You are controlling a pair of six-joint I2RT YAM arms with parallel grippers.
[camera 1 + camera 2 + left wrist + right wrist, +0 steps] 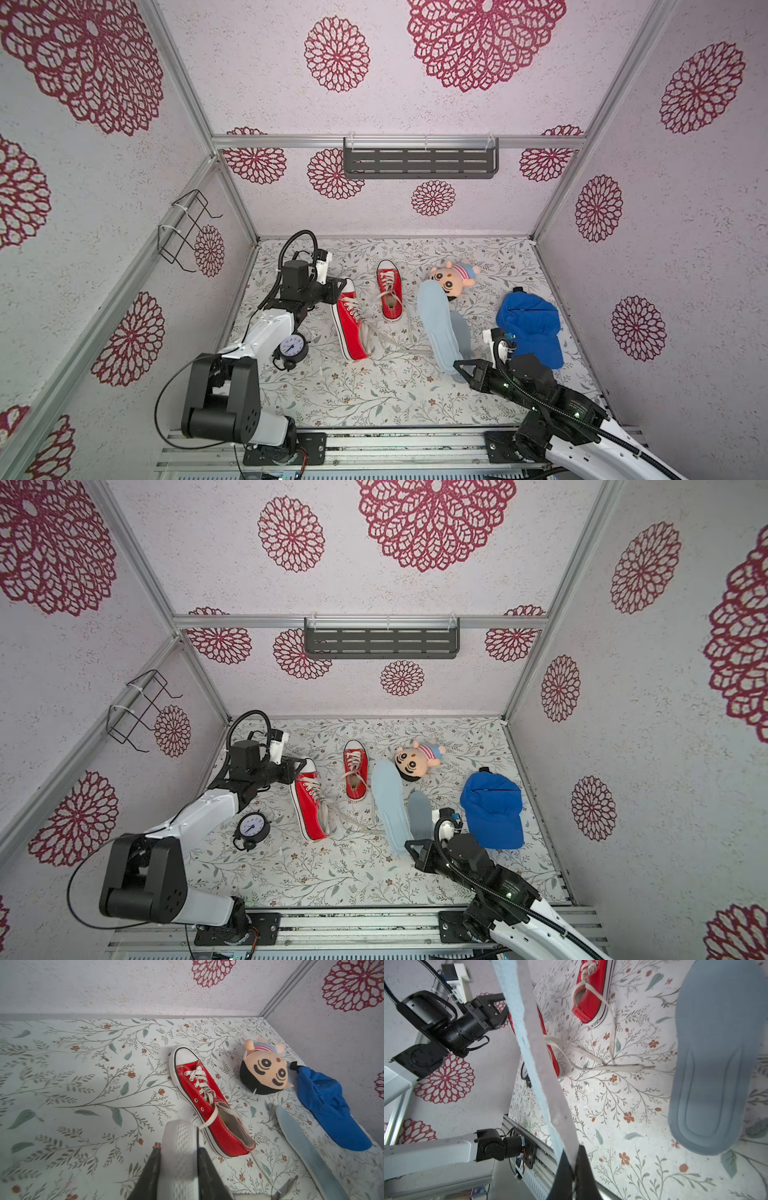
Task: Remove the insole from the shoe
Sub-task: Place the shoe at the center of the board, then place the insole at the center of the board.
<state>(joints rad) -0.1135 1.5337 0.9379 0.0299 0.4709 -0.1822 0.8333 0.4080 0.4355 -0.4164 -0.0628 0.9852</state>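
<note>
Right fingers [563, 1177] pinch the insole [536, 1049] end; left fingers [148, 1180] clamp the shoe [179, 1142] toe, blurred and cropped

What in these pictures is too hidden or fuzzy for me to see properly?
Inside of the tipped red shoe: top views show only its outside; left wrist view, just a blurred toe.
Alarm clock: numbers too small to read in top views.
Plush doll: light blue insole overlaps its face in a top view.

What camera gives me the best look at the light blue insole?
The top views: both top views show the light blue insole almost end to end. The right wrist view sees it edge-on, pinched by the right gripper's fingers. The left wrist view catches part.
</note>
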